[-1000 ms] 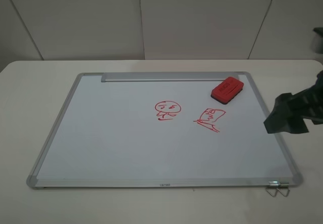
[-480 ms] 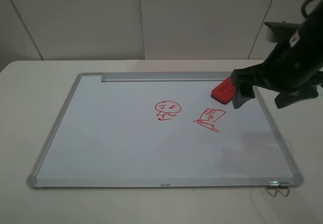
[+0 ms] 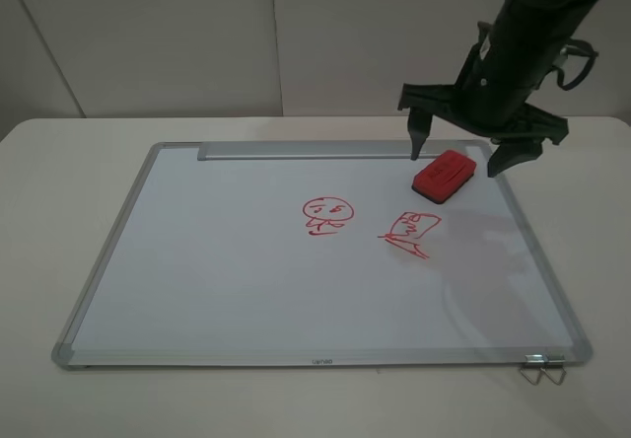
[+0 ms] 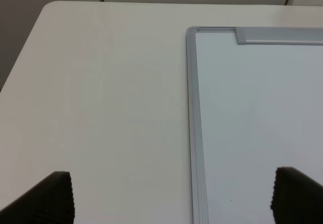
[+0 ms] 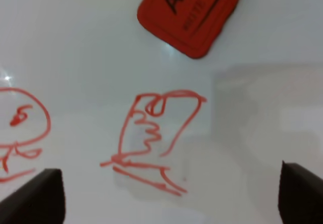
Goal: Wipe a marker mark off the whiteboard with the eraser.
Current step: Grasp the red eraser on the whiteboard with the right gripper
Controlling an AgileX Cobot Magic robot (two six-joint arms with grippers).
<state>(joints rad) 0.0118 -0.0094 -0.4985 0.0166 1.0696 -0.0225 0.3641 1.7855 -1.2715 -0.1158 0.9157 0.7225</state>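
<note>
Eraser (image 3: 444,176) lies flat on the whiteboard (image 3: 246,280) in its 1 o'clock corner, lettered red top up, just inside the frame and just below the end of the tray strip (image 3: 315,150) that runs along the 12 o'clock edge. Seen from the high camera, the mark (image 3: 325,214), a small red round face with a little body, sits a bit toward 12 o'clock from the board's middle, unwiped. A boxy red scribble (image 3: 411,234) is near it at about 4 o'clock, apart from it, with the eraser at 1 o'clock from the scribble. The right gripper (image 3: 454,161) hangs over the eraser with its jaws spread wide, one dark finger showing on each side of the block, and it holds nothing; the tips are well clear of the board. Its wrist camera looks down on the scribble between the two fingers (image 5: 38,196), with part of the eraser beyond and part of the face at one edge. The left gripper (image 4: 174,199) is out of the high view; its own camera shows both jaws far apart and empty above the table (image 4: 101,108), over the board's 9 o'clock frame edge. A metal clip (image 3: 542,369) sits at the 5 o'clock corner.
</note>
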